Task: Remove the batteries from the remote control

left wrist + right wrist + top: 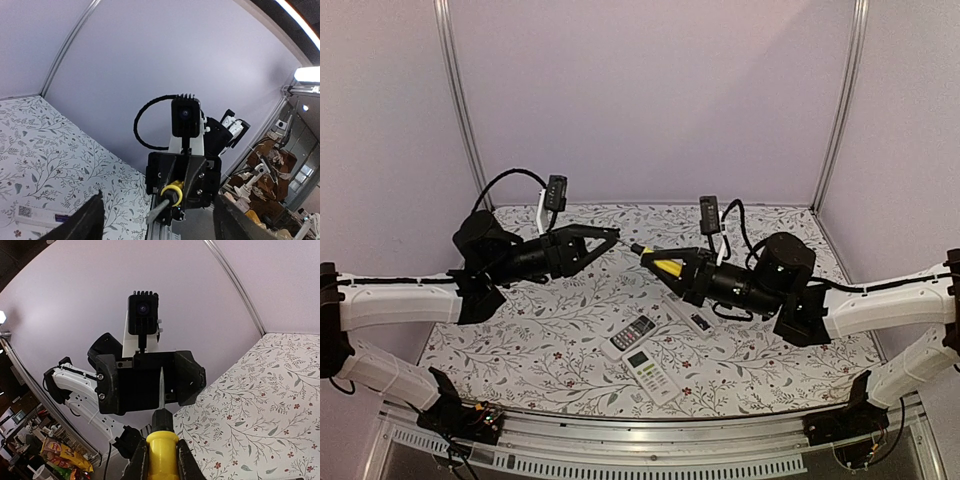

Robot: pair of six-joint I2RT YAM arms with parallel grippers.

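Between the fingers of the right hand (pixel 682 272) sits the yellow-handled tool (pixel 162 445). They are clamped firmly on the handle, and the metal shaft points out toward 9 o'clock in the overhead view. Just off the tool tip at 9 o'clock is the left hand (pixel 610 243), with its fingers spread wide and nothing between them. Both hands are raised well above the surface (pixel 520 340), and each wrist camera looks straight at the opposite hand.

Below this meeting point, at roughly 6 o'clock, three remotes lie close together:
- a dark-keyed remote (pixel 633 332)
- a white remote (pixel 654 372) with a display, just at its 5 o'clock
- a third, slimmer unit (pixel 688 314) at its 2 o'clock, beneath the right wrist

The batteries cannot be made out in any view, and it cannot be told whether any compartment is open.

Assessment: the task appears to be early, with the tool in the air and no remote engaged.

- **Steadying the remote:** The empty left hand should come down first and pin the chosen remote flat. Otherwise the light casing will likely skate on the patterned cloth when pried.
- **Tool approach:** The tool should approach at a shallow angle, with the tip at the end of a cell and not at its middle.
- **Risks:** The tip may slip off the cell, a freed cell may roll, and the closely grouped remotes may be knocked.
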